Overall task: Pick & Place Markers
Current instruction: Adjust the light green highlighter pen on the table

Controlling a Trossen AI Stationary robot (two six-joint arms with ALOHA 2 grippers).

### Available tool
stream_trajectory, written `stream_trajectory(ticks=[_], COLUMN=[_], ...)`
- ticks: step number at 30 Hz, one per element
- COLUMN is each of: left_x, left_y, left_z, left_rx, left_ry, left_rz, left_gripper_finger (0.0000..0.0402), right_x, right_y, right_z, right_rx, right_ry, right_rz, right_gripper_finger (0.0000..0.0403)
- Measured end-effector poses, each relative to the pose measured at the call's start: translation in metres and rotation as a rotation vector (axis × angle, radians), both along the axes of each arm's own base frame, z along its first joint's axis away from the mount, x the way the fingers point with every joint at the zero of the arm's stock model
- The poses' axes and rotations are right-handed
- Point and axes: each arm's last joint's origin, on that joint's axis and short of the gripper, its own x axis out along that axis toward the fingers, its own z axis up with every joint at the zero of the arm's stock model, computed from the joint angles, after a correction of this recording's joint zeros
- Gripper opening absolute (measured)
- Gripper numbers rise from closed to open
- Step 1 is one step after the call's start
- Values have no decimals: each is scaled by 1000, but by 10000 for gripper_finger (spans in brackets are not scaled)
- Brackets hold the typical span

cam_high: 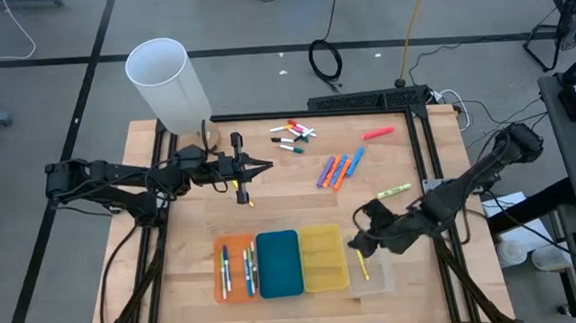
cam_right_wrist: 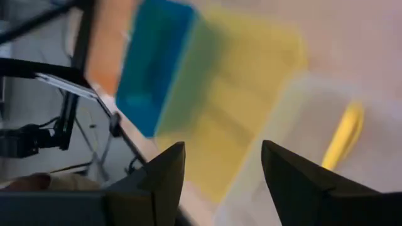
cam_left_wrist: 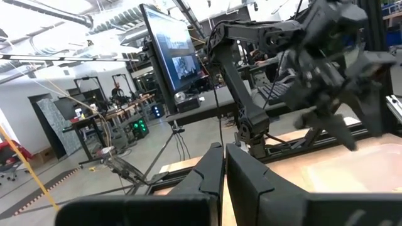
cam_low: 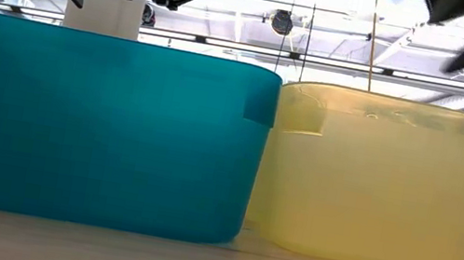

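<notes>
right pincer (cam_high: 358, 241) fingers apart, over clear tray (cam_high: 376, 281) at counter's (cam_high: 408, 164) near right; yellow marker (cam_high: 364, 267) lying loose inside. left pincer (cam_high: 266, 166) pinched together, empty, far left. other markers (cam_high: 341, 168) scattered far side.

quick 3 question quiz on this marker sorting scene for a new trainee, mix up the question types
1. True or false: the right gripper has its fingers apart above the clear tray.
2. Multiple choice: which tray holds a single yellow marker? A) the blue tray B) the clear tray C) the orange tray
3. Fill in: the left gripper hangs over the table with its fingers ____.

Key
1. True.
2. B.
3. Shut, with nothing seen between them.
</notes>
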Motion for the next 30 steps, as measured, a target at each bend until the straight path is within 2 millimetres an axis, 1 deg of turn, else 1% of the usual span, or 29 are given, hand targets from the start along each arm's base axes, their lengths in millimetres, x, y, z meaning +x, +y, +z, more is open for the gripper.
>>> stream_trajectory(ticks=[2,4,6,8,11,13,15,17,20,22,24,26,28,30], left_x=[0,0,0,0,0,0,0,0,0,0,0,0,0,0], left_y=[0,0,0,0,0,0,0,0,0,0,0,0,0,0], left_z=[0,0,0,-1,-1,-1,-1,-1,-1,-1,-1,-1,-1,-1], left_rx=[-12,-21,-24,-25,-25,-25,-25,-25,-25,-25,-25,-25,-25,-25], left_ry=[1,1,3,7,7,7,7,7,7,8,8,9,10,12], left_rz=[-2,-3,-4,-4,-4,-4,-4,-4,-4,-4,-4,-4,-4,-4], left_gripper_finger=[24,24,24,24,24,24,24,24,24,24,24,24,24,24], right_x=[-6,-15,-28,-44,-71,-82,-85,-83,-79,-78,-87,-86,-90,-91], right_y=[-5,-11,-18,-26,-38,-44,-49,-53,-57,-62,-72,-78,-84,-89], right_z=[5,3,-4,-12,-18,-20,-28,-42,-73,-92,-111,-118,-125,-128], right_rx=[-105,-159,-137,-89,-76,-122,-158,-144,-72,-22,-34,-19,-27,-46], right_ry=[-22,43,198,440,785,880,887,883,860,818,871,830,846,846], right_rz=[29,29,-12,-59,-199,-283,-314,-318,-259,-269,-312,-316,-325,-358], right_gripper_finger=[197,196,193,184,165,151,140,131,111,89,63,34,10,6])
